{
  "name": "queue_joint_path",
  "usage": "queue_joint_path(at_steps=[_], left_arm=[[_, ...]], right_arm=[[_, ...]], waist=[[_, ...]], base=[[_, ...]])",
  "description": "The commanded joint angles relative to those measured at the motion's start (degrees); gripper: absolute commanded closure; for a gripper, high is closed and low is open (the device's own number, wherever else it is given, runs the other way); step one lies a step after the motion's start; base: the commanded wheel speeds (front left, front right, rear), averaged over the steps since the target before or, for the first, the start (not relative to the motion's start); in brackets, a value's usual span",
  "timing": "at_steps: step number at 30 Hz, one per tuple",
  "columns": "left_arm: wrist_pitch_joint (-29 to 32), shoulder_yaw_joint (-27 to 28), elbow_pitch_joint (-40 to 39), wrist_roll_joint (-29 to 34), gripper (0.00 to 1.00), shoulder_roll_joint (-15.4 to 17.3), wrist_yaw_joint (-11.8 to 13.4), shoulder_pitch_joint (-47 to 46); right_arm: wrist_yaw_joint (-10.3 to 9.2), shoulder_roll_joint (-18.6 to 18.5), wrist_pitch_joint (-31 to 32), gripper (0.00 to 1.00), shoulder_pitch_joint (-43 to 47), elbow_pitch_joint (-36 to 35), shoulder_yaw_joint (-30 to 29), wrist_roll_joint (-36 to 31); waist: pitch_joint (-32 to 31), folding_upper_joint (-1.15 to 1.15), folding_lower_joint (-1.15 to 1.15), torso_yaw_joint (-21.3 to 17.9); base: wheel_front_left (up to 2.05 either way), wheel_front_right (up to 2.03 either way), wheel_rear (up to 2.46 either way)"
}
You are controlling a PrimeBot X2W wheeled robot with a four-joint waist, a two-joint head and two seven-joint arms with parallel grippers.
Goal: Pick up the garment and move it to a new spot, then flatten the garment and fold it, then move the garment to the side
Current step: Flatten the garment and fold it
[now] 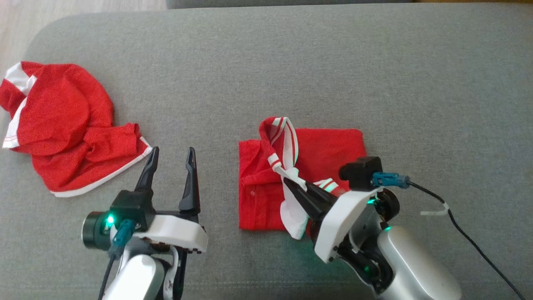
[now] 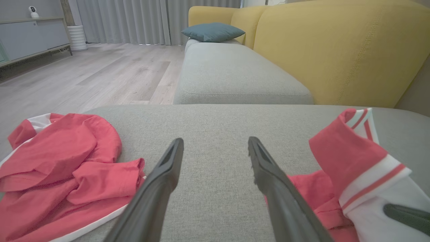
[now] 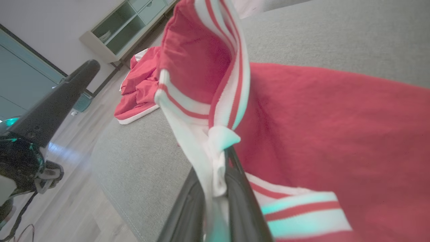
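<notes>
The garment (image 1: 329, 146) is red with white striped trim and lies partly folded on the grey cushion, right of centre. My right gripper (image 1: 292, 183) is shut on its white striped cuff, lifting that strip off the red cloth. In the right wrist view the cuff (image 3: 215, 158) is pinched between the dark fingers (image 3: 245, 201). My left gripper (image 1: 173, 152) stands open over bare cushion left of the garment, holding nothing. The left wrist view shows its fingers (image 2: 161, 181) spread, with the garment (image 2: 342, 154) at the right.
A second red garment (image 1: 62, 125) lies crumpled at the cushion's far left, close to the left gripper. The grey cushion (image 1: 291, 62) stretches wide behind both. A black cable (image 1: 466, 233) trails from the right wrist. A yellow sofa back (image 2: 336, 50) and wooden floor (image 2: 100, 74) lie beyond.
</notes>
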Motion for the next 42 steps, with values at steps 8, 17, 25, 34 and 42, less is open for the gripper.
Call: queue_joint_path(at_steps=[8,17,25,34,42], left_arm=[[-0.37,1.59,-0.74,-0.10,0.00,0.50,0.06,-3.32],[-0.52,1.63,-0.45,-0.06,0.00,0.66,0.47,-3.73],[-0.60,2.00,-0.41,-0.09,0.00,1.18,1.13,-3.59],[-0.90,3.23,-0.81,-0.47,0.00,2.50,1.91,-2.37],[-0.83,4.02,-1.34,-0.89,0.00,4.12,2.55,0.21]], right_arm=[[0.20,1.23,-9.33,0.00,-7.01,4.83,4.13,4.48],[0.20,1.24,-17.85,0.00,-10.43,2.46,4.85,5.35],[0.20,-1.38,-23.01,0.00,-9.05,-4.08,-4.43,-3.00],[0.20,-6.28,-20.75,0.00,2.58,-13.15,-21.04,-11.80],[0.20,-4.81,-17.30,0.00,12.52,-19.04,-27.51,-14.76]], waist=[[1.14,0.00,0.00,0.35],[1.47,0.00,0.00,-0.45],[1.03,0.00,0.00,-1.63],[-0.70,0.00,0.00,-3.50],[-4.16,0.00,0.00,-4.88]], base=[[0.00,0.00,0.00],[0.00,0.00,0.00],[0.00,0.00,0.00],[0.00,0.00,0.00],[0.00,0.00,0.00]])
